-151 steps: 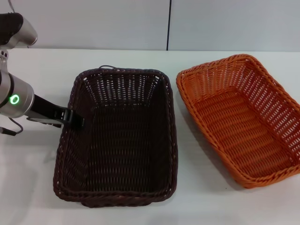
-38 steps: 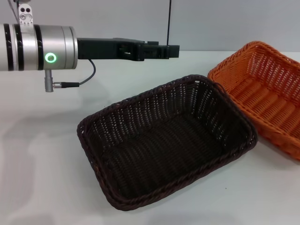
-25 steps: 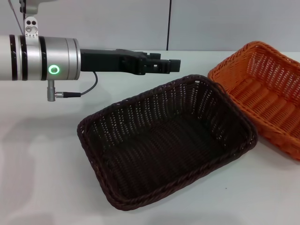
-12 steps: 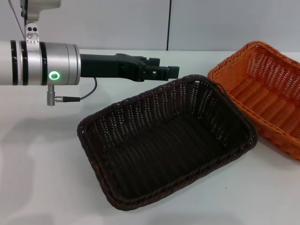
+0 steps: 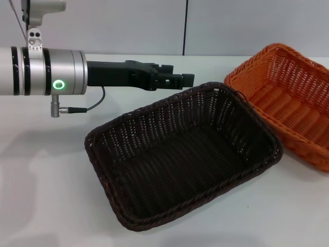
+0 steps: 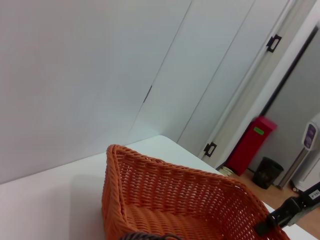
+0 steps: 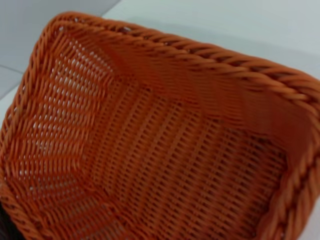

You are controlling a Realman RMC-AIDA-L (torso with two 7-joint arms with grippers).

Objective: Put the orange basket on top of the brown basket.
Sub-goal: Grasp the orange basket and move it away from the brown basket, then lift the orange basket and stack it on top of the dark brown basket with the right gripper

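Note:
The brown basket (image 5: 175, 164) lies in the middle of the table, turned at an angle, with nothing in it. The orange basket (image 5: 288, 98) is at its right, its near corner beside the brown rim. My left gripper (image 5: 184, 78) reaches in from the left and hovers just above the brown basket's far rim, touching nothing. The right wrist view looks closely into the orange basket (image 7: 150, 140). In the left wrist view the orange basket (image 6: 170, 200) shows with my right gripper (image 6: 281, 218) at its far rim corner.
The white table (image 5: 46, 185) has bare room left of and in front of the brown basket. A pale wall stands behind it. Off the table, a red bin (image 6: 249, 145) stands by a door.
The left gripper has sunk and drawn back a little to the left over the last second. The orange basket has shifted slightly left, toward the brown basket, which has stayed still.

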